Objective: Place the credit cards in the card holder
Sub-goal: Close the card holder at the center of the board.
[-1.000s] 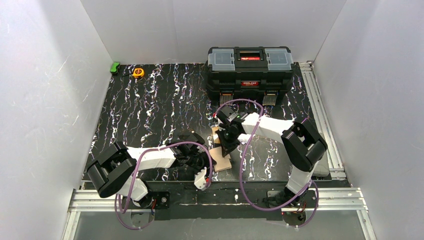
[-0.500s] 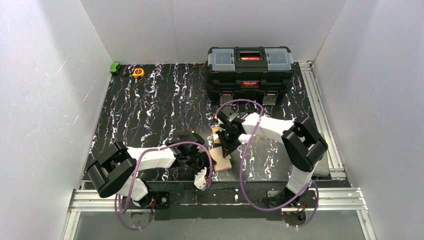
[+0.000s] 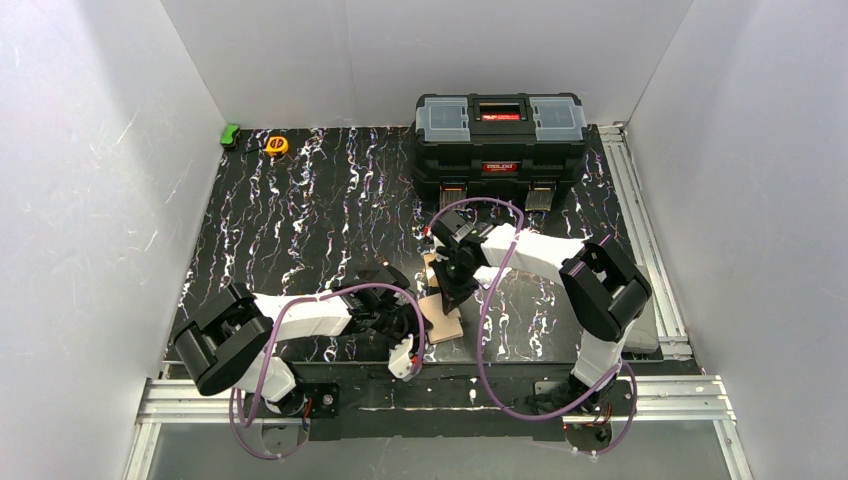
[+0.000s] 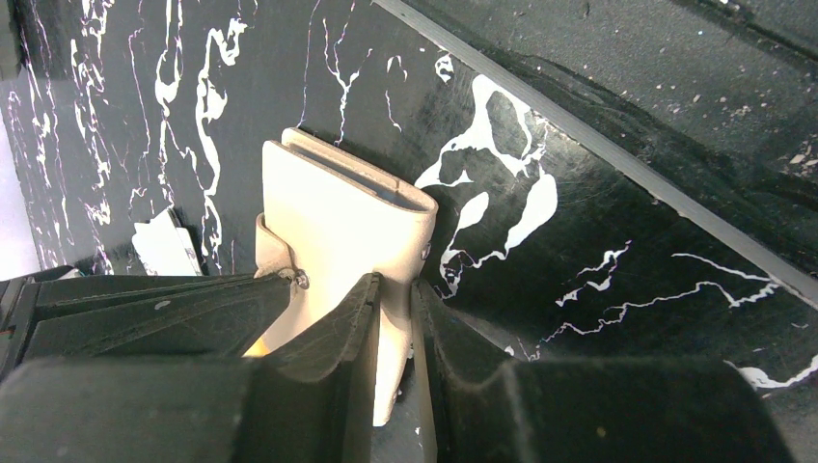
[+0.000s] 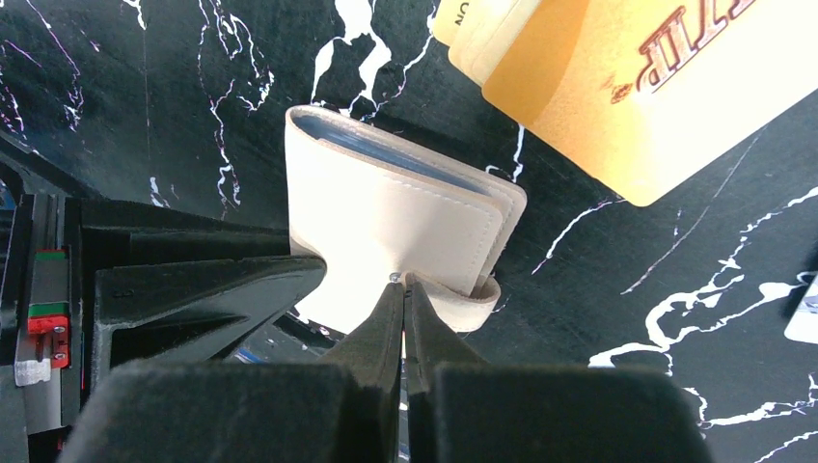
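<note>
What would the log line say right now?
left fingers: gripping card holder | right fingers: closed at its tab | orange card: outside holder

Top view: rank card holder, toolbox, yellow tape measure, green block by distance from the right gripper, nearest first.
1. card holder, at the right gripper's tips
2. toolbox, back right
3. yellow tape measure, back left
4. green block, back-left corner

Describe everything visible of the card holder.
The card holder is a small cream wallet, leather-like with stitched edges, pale blue inside. It is folded and lies on the black marbled table, near an orange card but apart from it. A snap tab curls at one side. The left claw grips a cream part of it; the closed right claw touches its cover by the tab.
</note>
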